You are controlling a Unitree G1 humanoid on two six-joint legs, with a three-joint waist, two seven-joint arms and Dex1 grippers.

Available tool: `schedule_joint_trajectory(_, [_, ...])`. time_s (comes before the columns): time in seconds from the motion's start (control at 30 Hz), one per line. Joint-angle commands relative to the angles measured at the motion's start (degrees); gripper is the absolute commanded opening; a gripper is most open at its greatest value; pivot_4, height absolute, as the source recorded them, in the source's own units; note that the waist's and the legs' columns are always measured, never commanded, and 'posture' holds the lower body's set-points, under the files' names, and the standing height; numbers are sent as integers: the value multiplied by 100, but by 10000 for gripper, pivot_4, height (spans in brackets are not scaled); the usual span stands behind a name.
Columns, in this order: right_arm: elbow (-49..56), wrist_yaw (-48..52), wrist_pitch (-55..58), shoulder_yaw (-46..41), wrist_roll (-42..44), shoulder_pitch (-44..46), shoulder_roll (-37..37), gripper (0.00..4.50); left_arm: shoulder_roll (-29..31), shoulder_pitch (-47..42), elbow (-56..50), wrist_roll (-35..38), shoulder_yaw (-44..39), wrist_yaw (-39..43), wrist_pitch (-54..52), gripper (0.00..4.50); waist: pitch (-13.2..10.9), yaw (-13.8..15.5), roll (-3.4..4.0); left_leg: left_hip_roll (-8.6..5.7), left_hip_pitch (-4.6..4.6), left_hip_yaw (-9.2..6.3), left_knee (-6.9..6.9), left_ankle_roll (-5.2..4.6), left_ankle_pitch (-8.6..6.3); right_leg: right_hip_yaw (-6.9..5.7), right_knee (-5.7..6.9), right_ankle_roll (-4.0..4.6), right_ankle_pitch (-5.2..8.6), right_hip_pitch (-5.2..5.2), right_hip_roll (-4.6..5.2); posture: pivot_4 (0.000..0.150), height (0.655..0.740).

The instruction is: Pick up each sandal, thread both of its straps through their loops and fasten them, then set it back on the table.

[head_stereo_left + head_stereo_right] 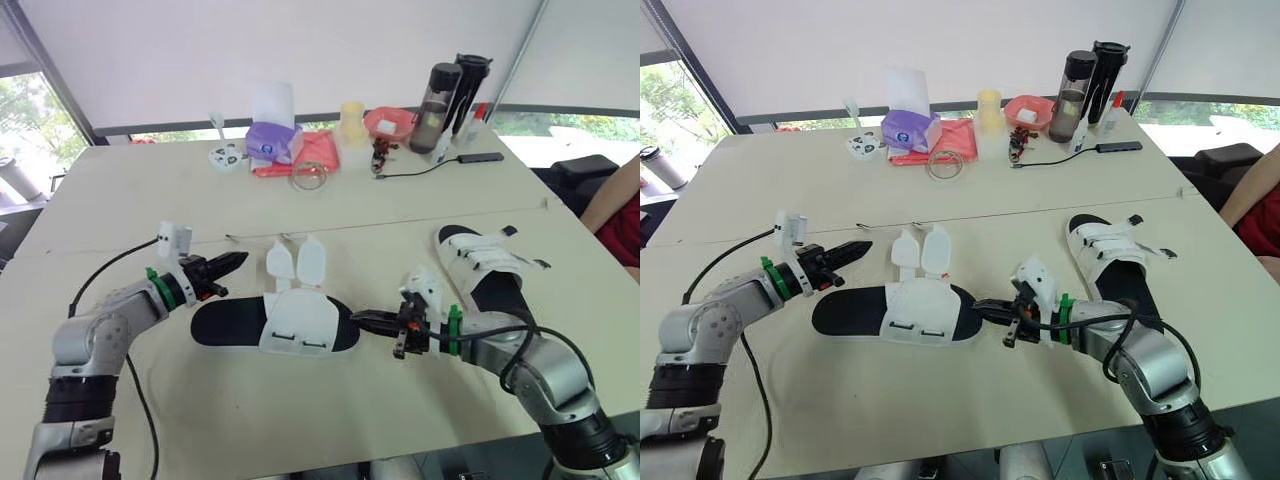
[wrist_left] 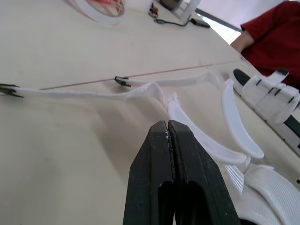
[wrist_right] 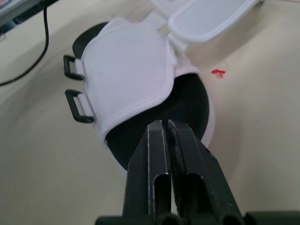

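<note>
Left eye view | both jaws clenched, empty | sandal (image 1: pixel 290 322) between them | right jaws seemingly touching its end

Cream table (image 1: pixel 120 200), a seam running across its middle, with sandals at the near side and clutter at the far side.

An open sandal (image 1: pixel 275 325), black-soled with a white upper, lay flat near the middle of the near half, and its two white straps (image 1: pixel 296 262) were spread loose on the tabletop beside it. A second sandal (image 1: pixel 485 265) lay well to its right, straps crossing its footbed. Along the far edge stood a purple tissue pack (image 1: pixel 270 140) on a red cloth (image 1: pixel 320 150), a clear tape roll (image 1: pixel 310 177), a yellow cup (image 1: pixel 352 122), a pink bowl (image 1: pixel 388 123) and two dark bottles (image 1: pixel 437 95). A black cable (image 1: pixel 420 170) trailed nearby.
</note>
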State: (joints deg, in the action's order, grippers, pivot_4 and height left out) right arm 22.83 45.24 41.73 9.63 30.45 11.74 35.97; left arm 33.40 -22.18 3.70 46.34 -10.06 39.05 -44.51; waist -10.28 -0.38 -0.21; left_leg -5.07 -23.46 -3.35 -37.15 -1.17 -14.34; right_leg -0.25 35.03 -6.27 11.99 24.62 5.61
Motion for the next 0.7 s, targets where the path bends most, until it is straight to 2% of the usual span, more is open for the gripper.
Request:
schedule_joint_trajectory(0.03, [186,147,-177,188,-158,-34,54,684,-46,-305,321,37,5,327,-197,0,0,14,-1,0,0,-1,-1,0,0,0,0,0,0,-1,0,1500,7400])
schedule_joint_trajectory(0.07, [186,166,-216,255,-220,-52,56,684,-125,-458,525,110,2,469,-290,0,-1,16,-1,0,0,-2,-2,0,0,-1,0,0,0,-1,0,1500,7400])
schedule_joint_trajectory(0.17, [145,141,-294,351,-360,-59,3,0,-267,-881,1139,78,-19,734,-419,8676,-3,93,-6,0,0,-2,-9,-1,1,-7,1,-7,-4,-2,-3,1500,7400])
schedule_joint_trajectory(0.4, [-6,165,-484,483,-594,-9,-110,0,-301,-1286,1829,-50,-32,952,-845,43102,-2,105,-8,0,0,-2,-7,0,1,-6,5,-8,-5,0,-4,1500,7400])
schedule_joint_trajectory(0.47, [-64,173,-524,501,-645,1,-149,0,-374,-1372,2000,-196,38,904,-829,44203,-2,108,-8,0,1,-2,-8,1,2,-6,6,-8,-5,-1,-3,1500,7400])
schedule_joint_trajectory(0.7, [-393,206,-760,644,-916,96,-295,0,-996,-2348,3532,-193,-584,311,-824,44203,-3,120,-27,-2,1,-5,-19,2,3,-9,7,-9,-6,-6,-5,1500,7400])
